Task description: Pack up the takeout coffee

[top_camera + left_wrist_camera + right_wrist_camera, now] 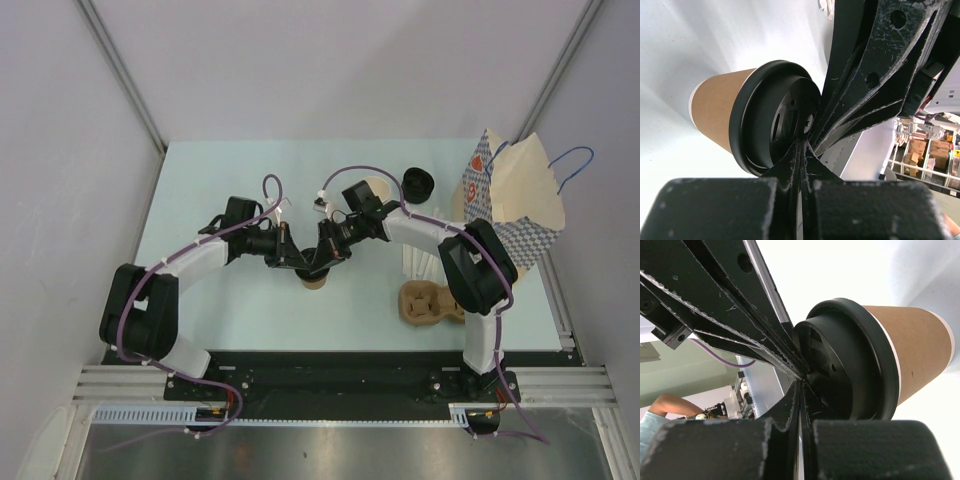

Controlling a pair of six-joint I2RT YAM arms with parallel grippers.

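Coffee [715, 107], lidded, on surface [230, 180]: left hand [802, 145] and right hand [801, 382] both closed empty, tips meeting on lid [855, 365]; risk, off-centre push tips or skids it.

The takeout coffee [715, 117] has a matt tan kraft-paper wall with a thin white edge at its base. Its lid [772, 125] is smooth black plastic with a faint sheen. The left gripper [804, 145] and right gripper [801, 385] look like grainy matt black plastic, scuffed pale along the edges. The table [260, 320] is smooth, matt and pale green. At the far right, a paper bag [515, 190] is plain kraft inside. Nearer, a cup carrier [425, 305] looks like rough moulded pulp. Dull silver metal rails [110, 382] line the near edge.
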